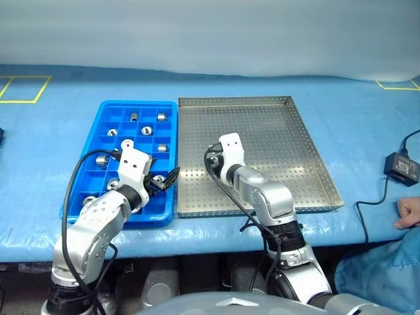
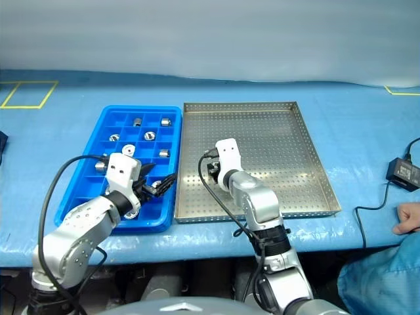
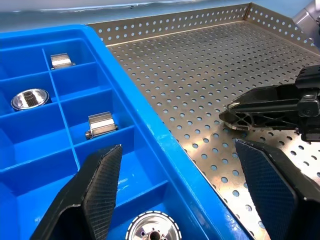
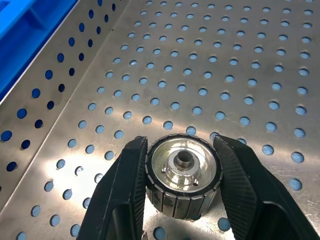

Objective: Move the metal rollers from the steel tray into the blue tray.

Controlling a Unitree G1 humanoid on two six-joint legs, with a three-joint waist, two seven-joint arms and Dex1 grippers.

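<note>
The steel tray (image 1: 282, 125) lies to the right of the blue tray (image 1: 138, 103) on the table. My right gripper (image 4: 181, 148) is down on the steel tray's floor near its left wall, shut on one metal roller (image 4: 184, 176), a ribbed silver ring with a central hole. In the left wrist view that roller (image 3: 234, 123) shows between the right gripper's black fingers (image 3: 270, 106). My left gripper (image 1: 164, 180) hovers open over the blue tray's near right edge, holding nothing. Several rollers (image 1: 146, 130) lie in the blue tray's compartments.
A black power adapter (image 1: 401, 167) with its cable lies on the blue table cover at the right. A person's hand (image 1: 408, 213) rests near the table's front right edge. Yellow tape marks (image 1: 23, 88) are at the far left.
</note>
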